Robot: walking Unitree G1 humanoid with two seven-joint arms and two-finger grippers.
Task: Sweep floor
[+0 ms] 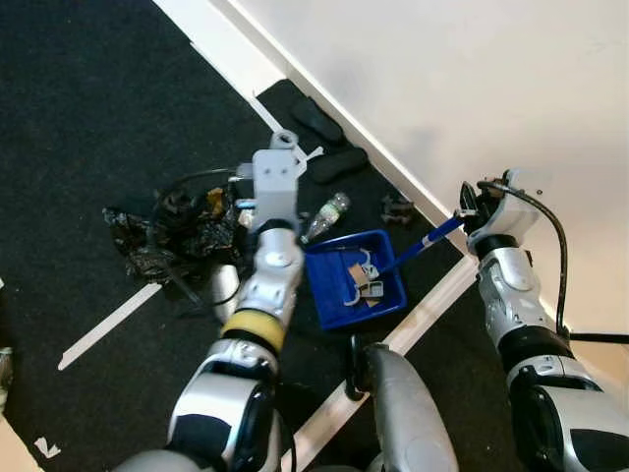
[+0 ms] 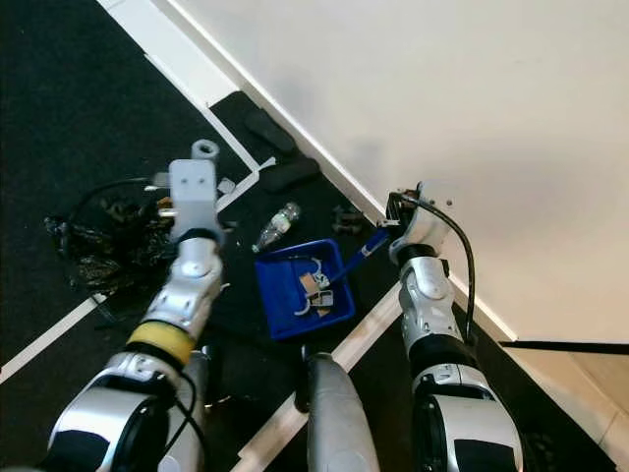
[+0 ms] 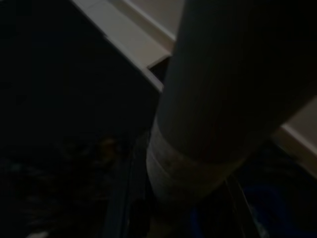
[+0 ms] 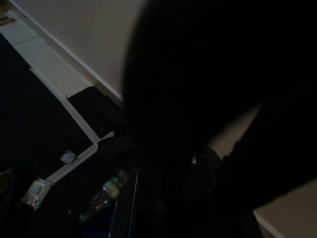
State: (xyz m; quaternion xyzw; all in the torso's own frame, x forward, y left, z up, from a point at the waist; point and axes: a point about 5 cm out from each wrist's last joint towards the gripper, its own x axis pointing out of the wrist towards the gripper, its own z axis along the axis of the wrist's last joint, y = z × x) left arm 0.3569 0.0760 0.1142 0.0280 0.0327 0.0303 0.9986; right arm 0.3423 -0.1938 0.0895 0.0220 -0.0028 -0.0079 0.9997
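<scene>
- The right end effector (image 1: 470,218) sits near the white wall, closed round the top of the blue handle (image 1: 425,241). Holding it high at the far end lets the arm tilt and steady the pan from a standing reach.
- The left end effector (image 1: 267,211) is hidden behind its own wrist block, so I cannot tell how far it is open. The left wrist view shows a thick pale pole (image 3: 218,99) running close past the camera, probably the broom shaft.
- The black floor (image 1: 88,108) is the task's ground, crossed by a white line (image 1: 108,324) and edged by a white skirting strip (image 1: 231,49).
- The tangle of dark rubbish (image 1: 167,241) lies on the floor on the left arm's side, just beside the pan. My judgement is that it is gathered there to be pushed across into the tray.
- The blue dustpan (image 1: 329,295) rests flat on the floor between the 2 arms, its handle slanting up towards the right arm. Set so, it seems placed to take a sweep from the left.
- 2 dark flat objects (image 1: 329,147) lie by the skirting, well apart from the pan.
- A clear plastic bottle (image 1: 325,215) lies on its side just beyond the pan's far edge, not yet collected.
- Small scraps (image 1: 362,280), brown and white, already lie inside the pan, so part of the sweeping looks done.
</scene>
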